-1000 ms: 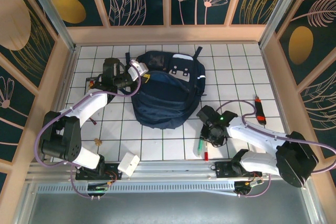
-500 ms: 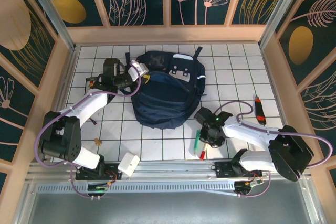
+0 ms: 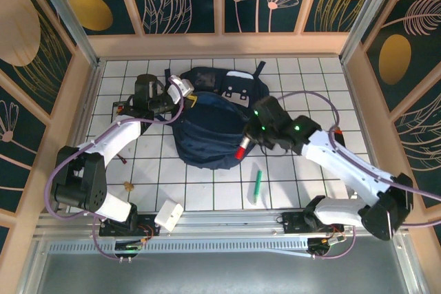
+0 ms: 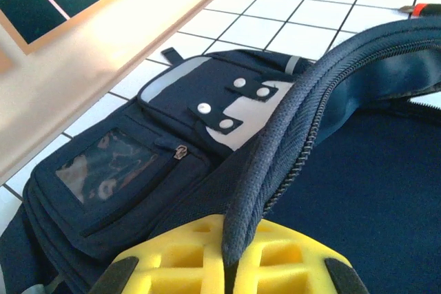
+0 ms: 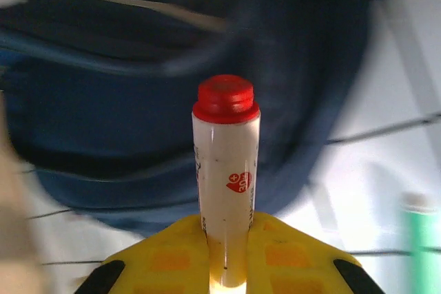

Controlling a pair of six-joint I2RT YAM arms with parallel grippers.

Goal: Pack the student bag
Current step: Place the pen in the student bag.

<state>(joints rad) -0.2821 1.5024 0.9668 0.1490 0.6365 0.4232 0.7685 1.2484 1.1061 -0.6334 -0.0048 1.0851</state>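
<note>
The blue backpack (image 3: 213, 129) lies flat in the middle of the tiled table (image 3: 138, 170), with its main mouth gaping on the side nearest the left arm. The left claw (image 3: 180, 91) is pinched together on the zip edge (image 4: 289, 149) of that mouth, lifting the rim so the pocket stands open. The right claw (image 3: 249, 141) is clamped on a white stick with a red cap (image 5: 226, 163), which juts out past its fingers, cap foremost. It hovers at the right side of the backpack, with the cap just over the fabric. As I read it, the step in hand is carrying this stick to the bag. The next move seems to call for swinging it further left until it is above the open mouth rather than the outer flap. Then the cap should tip downward, and the fingers should part only once the stick points into the pocket. The wrist view is blurred, so I cannot tell how close the cap is to the opening. A green pen (image 3: 256, 185) lies on the table toward the front, apart from the bag, and is likely the next thing to pack.
</note>
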